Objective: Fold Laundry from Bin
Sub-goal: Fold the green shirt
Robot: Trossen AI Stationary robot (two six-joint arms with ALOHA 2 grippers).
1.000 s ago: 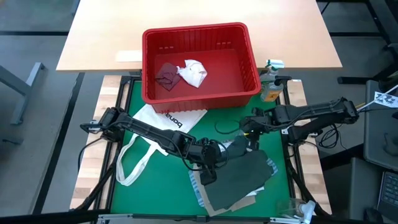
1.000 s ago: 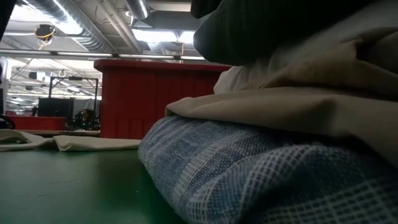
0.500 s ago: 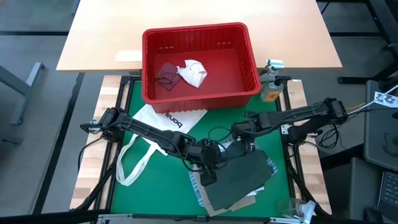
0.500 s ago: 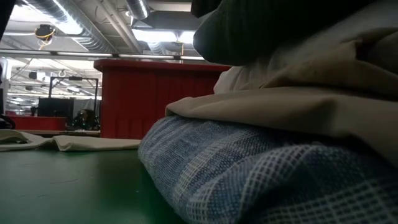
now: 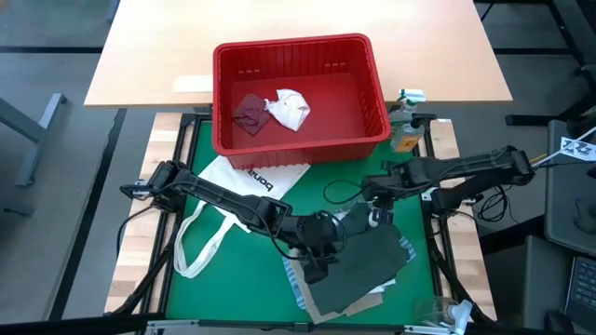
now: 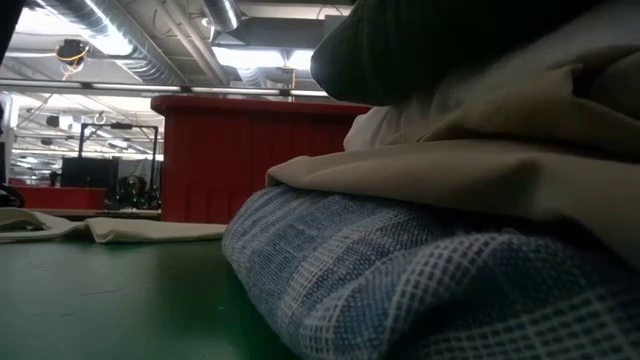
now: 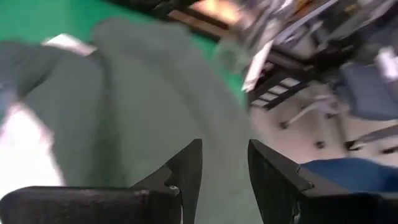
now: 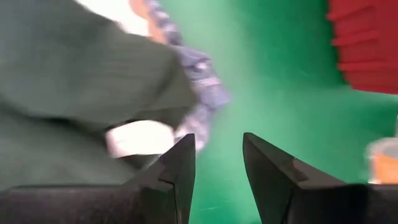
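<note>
A stack of folded laundry lies on the green mat, near and right of centre. The dark green-grey top (image 5: 358,265) is uppermost, over tan cloth (image 6: 480,160) and blue-striped cloth (image 6: 400,280). The red bin (image 5: 289,45) stands at the far side and holds a maroon piece (image 5: 250,113) and a white piece (image 5: 291,107). My left gripper (image 5: 321,265) hovers open at the stack's left edge, above the dark top (image 7: 143,106). My right gripper (image 5: 377,216) stands open over the stack's far edge, pointing down, with bare mat between its fingers (image 8: 217,155).
A white tote bag (image 5: 251,181) with long straps lies on the mat to the left, in front of the bin. An orange bottle (image 5: 405,130) stands right of the bin. A black cord (image 5: 340,191) loops between bin and stack.
My right gripper reached toward the table's left over the stack's far edge, then drew back to the right to where it began. My left gripper shifted a little to the right and tipped its fingers upward. The stack has not moved.
</note>
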